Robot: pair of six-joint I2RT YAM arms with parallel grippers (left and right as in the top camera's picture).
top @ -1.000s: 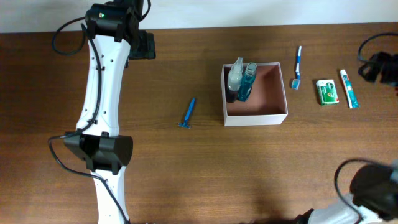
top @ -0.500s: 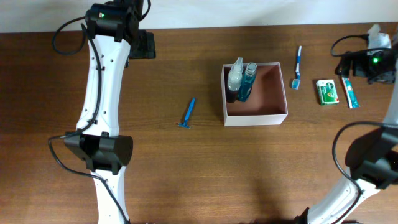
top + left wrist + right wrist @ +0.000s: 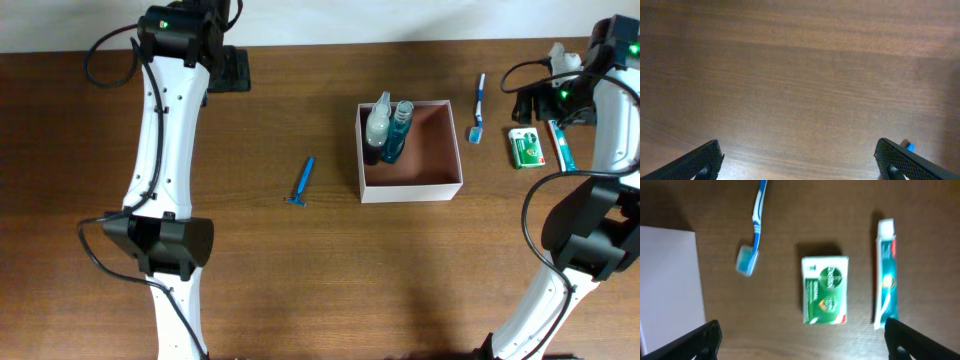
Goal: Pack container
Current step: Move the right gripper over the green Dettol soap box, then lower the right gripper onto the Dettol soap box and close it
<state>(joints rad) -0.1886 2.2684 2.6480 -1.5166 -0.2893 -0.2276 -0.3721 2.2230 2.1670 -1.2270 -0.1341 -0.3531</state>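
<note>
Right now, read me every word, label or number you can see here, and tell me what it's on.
"Dettol": logo on the green packet, blurred but legible.
"ORIGINAL": along the same packet's side.
On the toothpaste tube: print too blurred to read.
On the bottles in the container: labels too small to read.

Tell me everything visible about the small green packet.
The green packet is a small rectangular carton, apparently cardboard, green with white lettering. It lies flat on the wooden table, between the toothbrush and the toothpaste tube, touching neither. The open right hand hovers above it, apart from it.
</note>
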